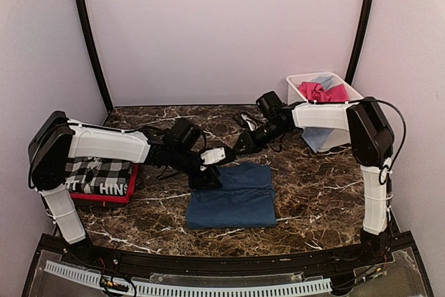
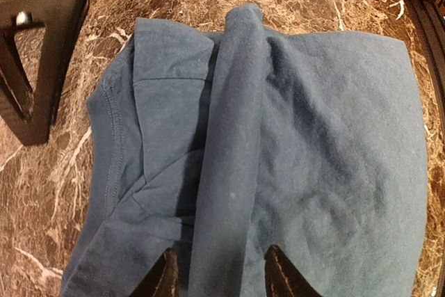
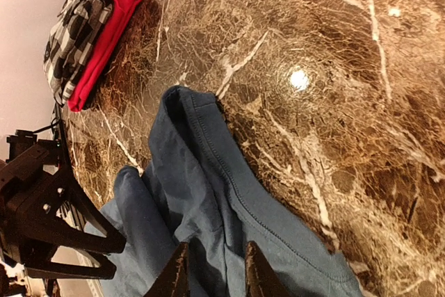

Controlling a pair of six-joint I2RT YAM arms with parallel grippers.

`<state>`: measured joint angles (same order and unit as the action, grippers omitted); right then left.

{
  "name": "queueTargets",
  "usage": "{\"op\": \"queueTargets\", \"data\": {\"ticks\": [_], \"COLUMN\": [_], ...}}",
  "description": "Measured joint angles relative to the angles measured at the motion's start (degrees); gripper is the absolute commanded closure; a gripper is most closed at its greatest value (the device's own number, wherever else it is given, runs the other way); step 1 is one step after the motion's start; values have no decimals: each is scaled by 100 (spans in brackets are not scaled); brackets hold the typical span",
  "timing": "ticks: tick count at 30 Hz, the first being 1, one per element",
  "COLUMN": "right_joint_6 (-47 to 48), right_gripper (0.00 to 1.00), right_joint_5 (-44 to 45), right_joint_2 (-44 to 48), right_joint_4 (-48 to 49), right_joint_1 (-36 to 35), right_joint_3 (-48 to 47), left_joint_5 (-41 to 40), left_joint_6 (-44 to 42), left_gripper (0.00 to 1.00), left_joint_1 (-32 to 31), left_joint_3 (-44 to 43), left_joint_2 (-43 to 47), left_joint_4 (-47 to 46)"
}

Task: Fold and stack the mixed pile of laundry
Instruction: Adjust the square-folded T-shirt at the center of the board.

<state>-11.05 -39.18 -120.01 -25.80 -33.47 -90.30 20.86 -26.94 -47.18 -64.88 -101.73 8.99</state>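
The navy blue tee (image 1: 233, 196) lies folded into a rough rectangle on the marble desk (image 1: 313, 186), near the middle and just ahead of the arms. Both arms reach in to its far edge. The left tool (image 1: 206, 179) sits low over the tee's far left corner; in its wrist view a raised ridge of the blue cloth runs between the two fingertips (image 2: 167, 277), but I cannot tell whether they press it. The right tool (image 1: 235, 152) comes in from the far right, and its fingertips (image 3: 254, 273) stand either side of a hemmed fold of the tee; I cannot tell if that is a firm grip either. At the left edge of the desk the black-and-white checked garment (image 1: 101, 175) rests on the red tee (image 1: 104, 198). At the far right, a white tub (image 1: 299, 80) holds a pink piece (image 1: 321, 92), with a light blue piece (image 1: 316, 137) hanging down its front.
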Motion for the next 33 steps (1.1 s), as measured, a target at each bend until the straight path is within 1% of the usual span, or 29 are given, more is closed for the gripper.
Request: {"op": "queueTargets", "data": {"ticks": [4,7,10,12,18,20,22,23,33], "right_joint_6": [17,28,33,39,92,116,140,146,195], "right_gripper": [80,81,81,81,82,82,82,82,83], "right_joint_5": [-138,-229,-317,-352,-382,-382,-382,-389,-466], "right_joint_2": [-393,-621,-804,-922,-1220,-1285,-1320,-1329,-1357], "right_joint_4": [-22,-57,-79,-85,-105,-120,-122,-118,-98], "right_joint_1": [-72,-105,-138,-160,-203,-205,-205,-205,-205], "right_joint_3": [-219,-380,-540,-636,-697,-697,-697,-697,-697], "left_joint_5": [0,-4,-9,-9,-168,-284,-404,-463,-852], "left_joint_6": [-236,-367,-468,-505,-601,-638,-643,-649,-697], "left_gripper": [56,51,52,57,89,96,100,100,100], "left_joint_1": [-26,-66,-116,-138,-164,-175,-175,-175,-157], "left_joint_3": [-162,-245,-313,-330,-378,-409,-439,-455,-737], "left_joint_2": [-247,-409,-564,-629,-647,-647,-647,-647,-647], "left_joint_4": [-42,-37,-37,-39,-26,-37,-52,-66,-105]}}
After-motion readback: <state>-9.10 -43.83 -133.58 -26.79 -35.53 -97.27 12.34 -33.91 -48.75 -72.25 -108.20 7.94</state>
